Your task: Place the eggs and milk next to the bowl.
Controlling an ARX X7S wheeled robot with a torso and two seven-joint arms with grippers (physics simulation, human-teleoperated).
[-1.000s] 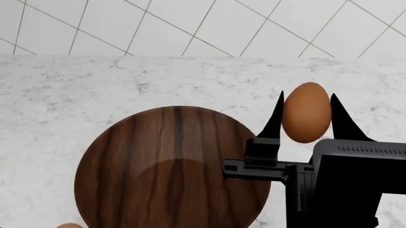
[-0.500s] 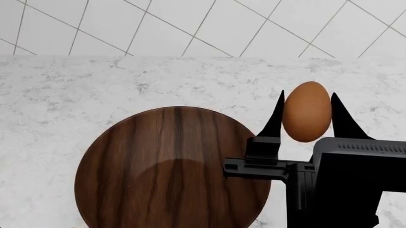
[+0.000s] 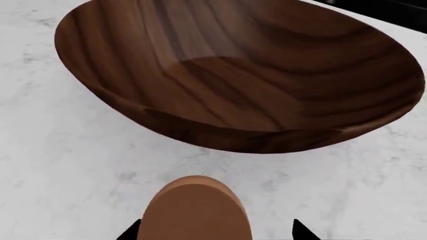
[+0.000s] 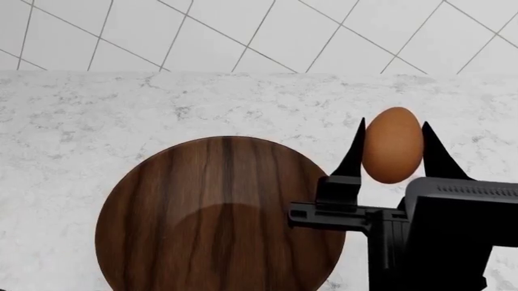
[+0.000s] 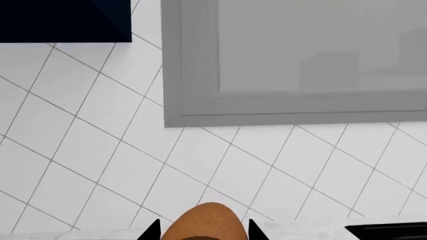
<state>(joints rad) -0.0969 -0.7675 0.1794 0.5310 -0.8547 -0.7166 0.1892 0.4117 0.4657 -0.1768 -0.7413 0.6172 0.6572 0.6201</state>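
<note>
Progress, read from my left across to my right: my left claw (image 3: 213, 235) has an egg (image 3: 195, 210) between its tips, on the marble desk (image 3: 60, 165) and just short of the bowl (image 3: 240, 75). Only the very tips show beside the shell, but the gap to the right one tells me they are already slack, and the egg rests on the stone. I judge that one placed and let go.

In the middle the wooden bowl sits empty on the desk, seen from my head camera.

On the right, my right claw (image 4: 392, 151) is grasping the second egg (image 4: 392, 144) by its sides, upright, just beside the bowl's rim and toward the tiled wall (image 4: 242, 33). Whether it hangs above the desk or touches it I cannot tell.

Milk is nowhere in view. So I reckon only the right claw's egg wants setting down and releasing, and the bottle is untouched work.
</note>
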